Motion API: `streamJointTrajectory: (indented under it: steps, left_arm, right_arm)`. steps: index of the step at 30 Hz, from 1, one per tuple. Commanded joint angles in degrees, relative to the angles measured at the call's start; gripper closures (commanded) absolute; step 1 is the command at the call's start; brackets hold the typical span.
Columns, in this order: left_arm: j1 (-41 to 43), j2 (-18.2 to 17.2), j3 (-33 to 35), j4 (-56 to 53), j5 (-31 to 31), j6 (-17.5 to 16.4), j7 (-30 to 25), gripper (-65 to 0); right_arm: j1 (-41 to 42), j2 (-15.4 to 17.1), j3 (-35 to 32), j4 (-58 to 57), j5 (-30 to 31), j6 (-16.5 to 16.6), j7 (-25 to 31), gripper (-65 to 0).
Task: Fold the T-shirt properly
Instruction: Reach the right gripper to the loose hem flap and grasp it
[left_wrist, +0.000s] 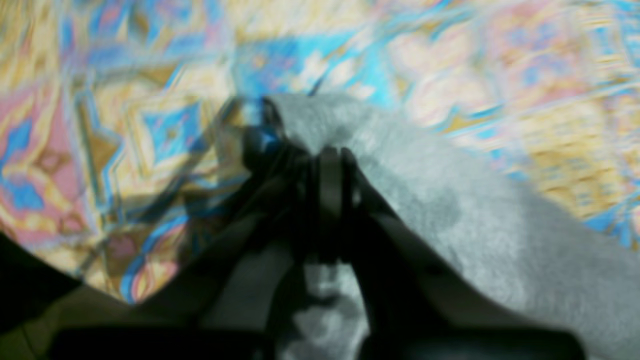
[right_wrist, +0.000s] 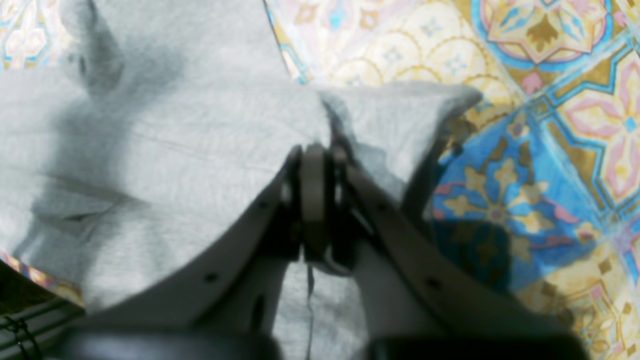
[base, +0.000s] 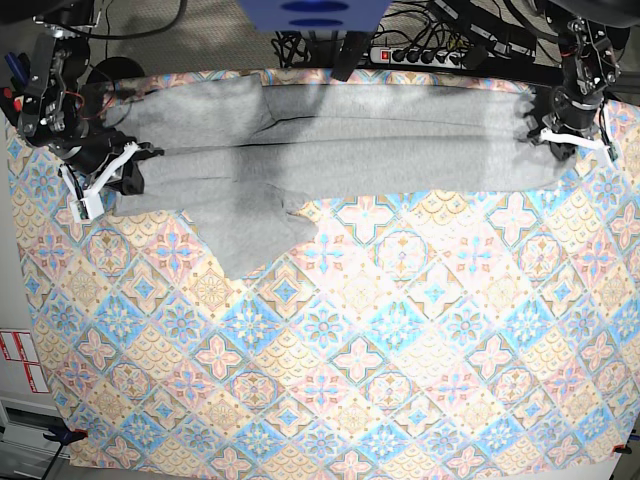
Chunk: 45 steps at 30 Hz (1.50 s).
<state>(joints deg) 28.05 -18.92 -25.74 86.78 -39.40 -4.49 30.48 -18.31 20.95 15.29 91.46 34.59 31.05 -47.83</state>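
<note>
Blurry view here: the left gripper (left_wrist: 325, 165) is pinched tight on a bunched edge of the grey T-shirt (left_wrist: 480, 225), which trails off right over the patterned tablecloth (left_wrist: 125, 125).

Surface covered by a pastel patterned tablecloth (base: 380, 340) of blue, pink and yellow tiles, power strip (base: 425, 50) and tangled black cables (base: 480, 35) seen behind its far edge

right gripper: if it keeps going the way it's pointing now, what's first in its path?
The right gripper is shut on the T-shirt, so the grey cloth bunched at its tips comes first. Past that fold, probably the patterned tablecloth; depth there is unclear.
</note>
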Motion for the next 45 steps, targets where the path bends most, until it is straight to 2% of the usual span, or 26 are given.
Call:
streamJointTrajectory:
  steps: [1, 5, 8, 11, 13, 17, 20, 23, 27, 30, 32, 39, 45]
  left_arm:
    - [-0.6, -0.9, 0.5, -0.6, -0.4, -0.3, -1.1, 0.0]
    - [-1.4, -0.9, 1.3, -5.0, -0.3, -0.3, -1.1, 0.0]
    - [-2.1, -0.8, 2.9, -5.2, -0.3, -0.3, -1.1, 0.0]
    - [-2.0, -0.9, 5.0, -5.2, -0.4, -0.3, -1.1, -7.9]
    - [-1.9, -0.9, 5.0, -5.2, -0.4, -0.3, -1.1, -13.2]
    - [-1.8, -0.9, 5.1, -5.2, -0.9, -0.3, -1.1, -24.5]
    - [-1.9, -0.6, 4.9, -5.1, -1.0, -0.3, -1.1, -28.7]
    - [-2.1, -0.6, 4.7, -5.0, -1.3, -0.3, -1.2, -29.2]
    - [-2.2, -0.8, 4.6, -5.0, -6.1, -0.3, -1.2, -29.7]
    - [-2.3, -0.9, 4.6, -5.0, -8.2, -0.3, -1.2, -29.8]
    - [-2.3, -0.9, 4.6, -5.0, -8.7, -0.3, -1.2, -29.9]
    - [-2.2, -0.9, 4.6, -2.3, -9.7, -0.2, -1.1, -29.9]
    - [-2.2, -0.6, 4.7, 0.7, -10.6, 0.1, -1.1, -29.9]
  right_arm:
    - [0.4, 1.0, 0.3, 0.9, 0.8, 0.1, 1.2, -0.2]
    - [0.6, 1.0, 0.2, 0.9, 0.8, 0.1, 1.2, -1.1]
    - [0.6, 1.0, 0.2, 0.9, 0.8, 0.1, 1.2, -7.6]
    - [0.6, 1.0, 0.7, 0.9, 0.8, 0.0, 1.1, -17.1]
    - [0.7, 1.0, 0.8, 0.9, 0.8, -0.1, 1.2, -20.8]
    - [2.2, 1.0, 2.5, 1.1, 0.7, -0.1, 1.5, -21.2]
    - [4.9, 0.9, 1.5, 1.1, 0.7, -0.1, 1.5, -21.2]
    - [8.6, 0.9, -3.8, 1.0, 0.7, -0.1, 1.5, -21.2]
    - [15.6, 0.9, -13.0, -1.7, 0.1, -0.1, 1.1, -21.3]
    - [20.5, 0.8, -19.7, -8.1, -3.8, -0.1, 1.1, -21.3]
    - [23.7, -1.1, -23.3, -12.9, -7.1, -0.1, 1.3, -21.4]
    - [26.9, -7.0, -24.4, -22.8, -16.9, -0.1, 1.5, -21.4]
    - [30.1, -7.7, -24.1, -25.1, -20.7, -0.1, 2.1, -21.4]
